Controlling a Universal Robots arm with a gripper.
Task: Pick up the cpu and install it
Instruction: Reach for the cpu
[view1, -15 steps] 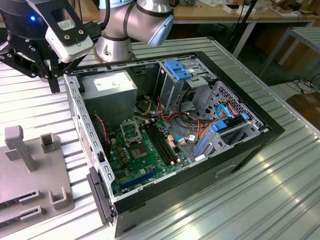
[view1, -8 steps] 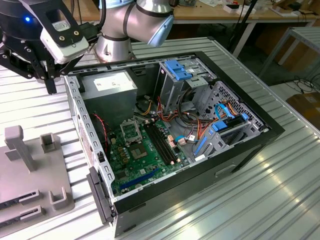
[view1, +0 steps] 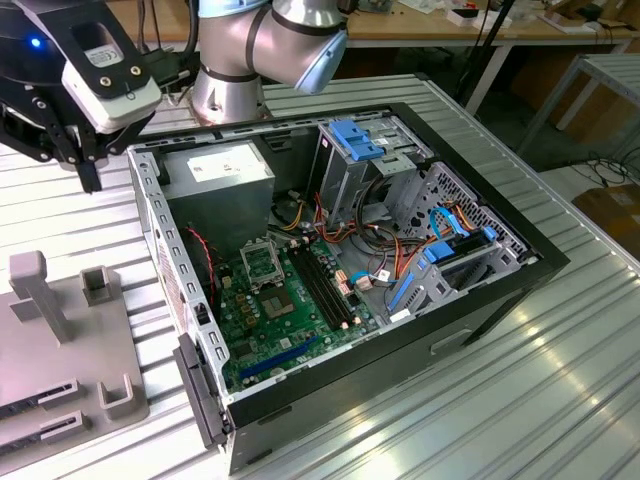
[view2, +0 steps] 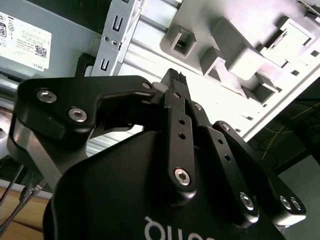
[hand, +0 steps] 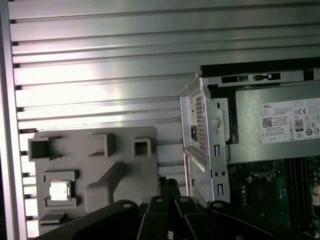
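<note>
The gripper (hand: 168, 184) is hovering by the grey fixture (hand: 125, 147), fingers (view2: 172, 80) pinched together, gripping nothing. The cpu (hand: 59, 191) is sitting in one of its pockets, untouched.

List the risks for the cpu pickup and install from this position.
1. The cpu lies in a walled pocket of the grey fixture, off to one side of the hand; a misaligned descent might strike the pocket walls.
2. The metal edge of the computer case stands close to the hand; a swing toward the green board could clip it.
</note>
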